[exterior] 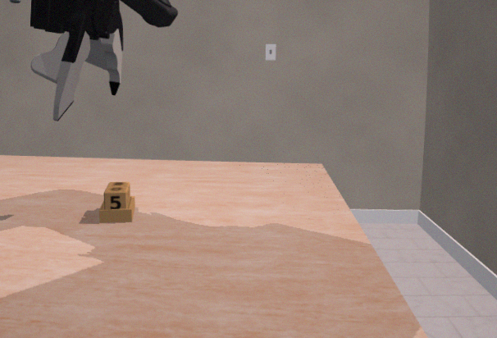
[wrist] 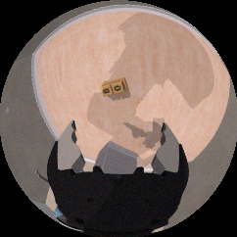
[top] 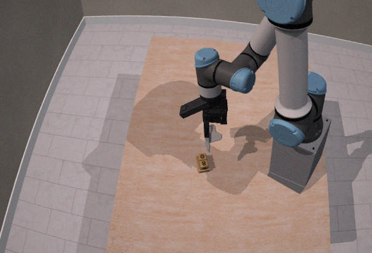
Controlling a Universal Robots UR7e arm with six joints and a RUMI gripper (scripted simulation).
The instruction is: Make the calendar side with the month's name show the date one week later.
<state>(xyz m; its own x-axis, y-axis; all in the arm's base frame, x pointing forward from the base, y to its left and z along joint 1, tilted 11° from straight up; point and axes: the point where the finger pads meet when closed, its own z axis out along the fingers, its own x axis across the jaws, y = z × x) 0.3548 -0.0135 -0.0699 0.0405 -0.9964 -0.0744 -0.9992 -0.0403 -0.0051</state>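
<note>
The gripper (top: pixel 214 143) (exterior: pixel 85 107) (wrist: pixel 118 122) is open, its two grey fingers stand wide from each other, and it holds nothing between them. It hangs in the air above the wooden table (top: pixel 217 218) (exterior: pixel 248 271) (wrist: pixel 64 64), with the fingers pointing down. The small calendar is on this table: a wooden tray (top: pixel 203 171) (exterior: pixel 116 216) (wrist: pixel 125 87) with two cubes, which sit side by side in it, well below the fingertips. In the top view, the first cube (top: pixel 202 156) (exterior: pixel 115 201) (wrist: pixel 117 88) has a 0 on its upper face, and the second cube (top: pixel 204 163) (exterior: pixel 119 183) (wrist: pixel 107 90) has an 8 there. The exterior view looks at one end of the calendar, and on this end the nearer cube shows an upright black 5. The side with the month's name I cannot read, so I cannot tell which date it shows. The arm (top: pixel 291 69) rises from a grey base (top: pixel 279 163) on the table, and a shadow falls over the wood around the tray. On the wall behind is a small white switch plate (exterior: pixel 271 52).
</note>
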